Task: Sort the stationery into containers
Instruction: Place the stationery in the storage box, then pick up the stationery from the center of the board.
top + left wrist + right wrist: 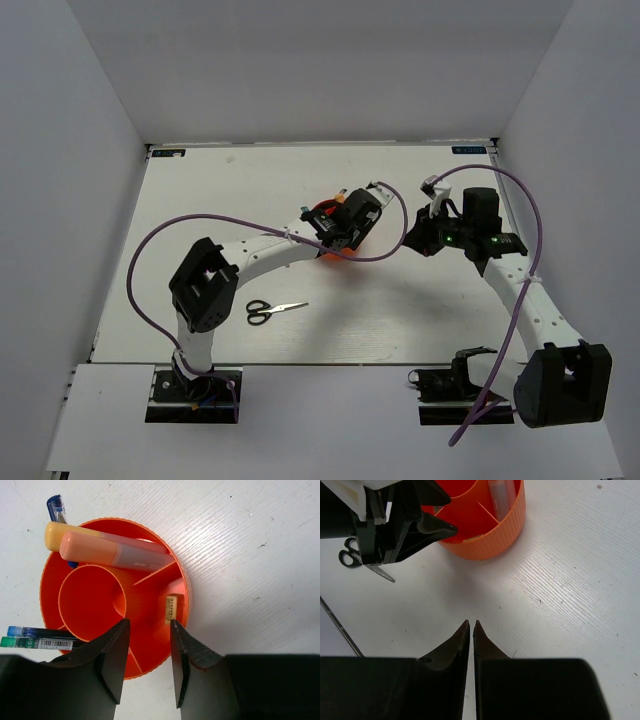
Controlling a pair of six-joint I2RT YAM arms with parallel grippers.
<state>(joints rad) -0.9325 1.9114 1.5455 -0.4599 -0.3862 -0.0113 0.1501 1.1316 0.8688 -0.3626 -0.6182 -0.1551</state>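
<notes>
The orange-red organizer cup (150, 645) stands mid-table, and also shows in the top view (322, 208) and the right wrist view (495, 535). A peach-orange highlighter (110, 552) and an orange-capped marker (62, 532) lean in a ring compartment. A tan eraser (172, 608) lies in another. Pens (40, 637) stick out at the left, and a blue-capped pen (57, 507) at the top. My left gripper (148, 625) is open and empty just above the cup. My right gripper (471, 624) is shut and empty over bare table to the right of the cup. Black-handled scissors (270, 311) lie near the front.
The left arm's purple cable (160, 235) loops over the left part of the table. The right arm's cable (530, 210) arcs at the right. White walls enclose the table on three sides. The scissors also show behind the left gripper in the right wrist view (350, 558).
</notes>
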